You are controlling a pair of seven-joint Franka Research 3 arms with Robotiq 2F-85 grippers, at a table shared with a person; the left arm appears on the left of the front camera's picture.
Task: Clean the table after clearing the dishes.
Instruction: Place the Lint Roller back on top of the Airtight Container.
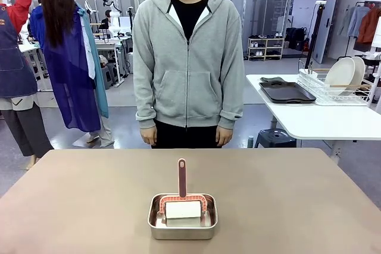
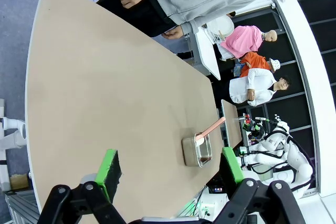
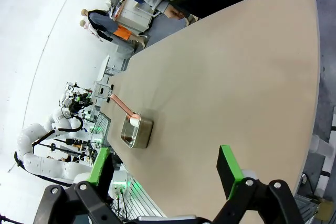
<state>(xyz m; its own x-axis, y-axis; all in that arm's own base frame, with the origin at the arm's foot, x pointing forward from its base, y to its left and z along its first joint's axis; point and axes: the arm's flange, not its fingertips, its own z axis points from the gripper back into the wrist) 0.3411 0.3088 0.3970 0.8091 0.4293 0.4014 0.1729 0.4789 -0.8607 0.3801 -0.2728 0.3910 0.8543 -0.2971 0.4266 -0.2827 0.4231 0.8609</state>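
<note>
The beige-brown table (image 1: 286,194) carries a small silver pan (image 1: 182,221) near its front middle. A white roller with a pink handle (image 1: 181,176) stands in the pan, handle pointing toward the person. The dishes, round white plates (image 1: 345,74), stand on edge in a wire rack on the white side table, beside dark trays (image 1: 287,91). My left gripper (image 2: 170,166) hangs open above the table (image 2: 105,87), well short of the pan (image 2: 197,150). My right gripper (image 3: 164,167) is open too, high over the table (image 3: 236,77) and away from the pan (image 3: 137,132).
A person in a grey hoodie (image 1: 187,69) stands at the far edge, both hands hanging at the sides. The white side table (image 1: 321,120) stands at the back right with a dark stool (image 1: 275,138) under it. Other people stand at the back left.
</note>
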